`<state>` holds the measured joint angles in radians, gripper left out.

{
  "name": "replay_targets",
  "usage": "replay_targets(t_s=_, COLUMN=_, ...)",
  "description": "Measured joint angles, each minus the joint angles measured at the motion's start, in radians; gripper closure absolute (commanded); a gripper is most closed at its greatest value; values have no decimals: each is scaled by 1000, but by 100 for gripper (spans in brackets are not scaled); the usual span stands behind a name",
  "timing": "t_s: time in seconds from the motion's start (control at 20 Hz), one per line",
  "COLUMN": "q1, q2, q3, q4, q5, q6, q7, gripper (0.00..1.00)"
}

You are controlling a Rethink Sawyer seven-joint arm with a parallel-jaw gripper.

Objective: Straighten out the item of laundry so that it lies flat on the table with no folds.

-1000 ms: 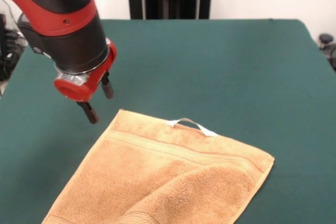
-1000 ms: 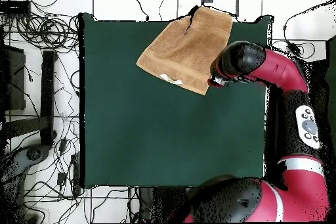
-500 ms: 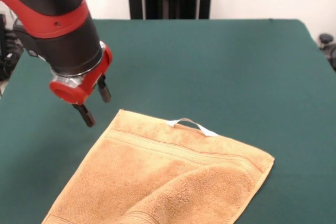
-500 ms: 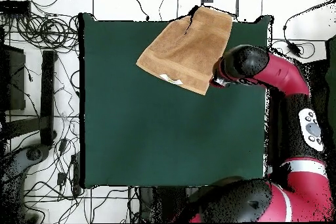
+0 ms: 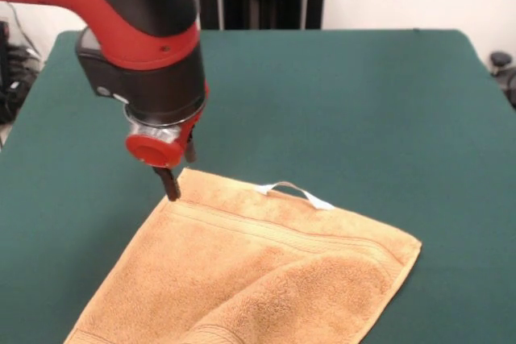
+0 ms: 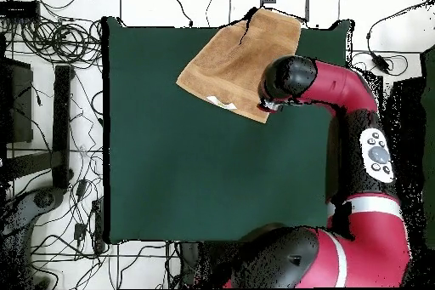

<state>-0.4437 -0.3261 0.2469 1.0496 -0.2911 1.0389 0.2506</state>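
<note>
gripper [image 5: 179,173] has moved onto towel [image 5: 266,271] corner; cables [image 6: 59,40] beside table [image 5: 363,102].

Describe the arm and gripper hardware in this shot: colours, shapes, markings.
Bulky red arm with black rounded joint housings. In the overhead view, a white band rings it and a grey oval button panel sits on its top. The wrist ends in a black cylinder capped by a red flange. The gripper has short, dark, slim fingers. No loose cables visible on the arm.
</note>
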Motion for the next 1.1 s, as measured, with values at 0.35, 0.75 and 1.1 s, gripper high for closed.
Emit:
replay_targets(t_s=0.35, q1=10, q2=0, q3=0, q4=-3, q5=-12, q6=0, q7=0, gripper=0)
replay_targets(t_s=0.75, q1=8, q2=7, q3=-8, q4=-20, q5=-13, q6=31, q7=0, gripper=0)
replay_targets(t_s=1.1, q1=20, q2=36, q3=-34, q4=-54, q5=-16, q6=155, q7=0, gripper=0)
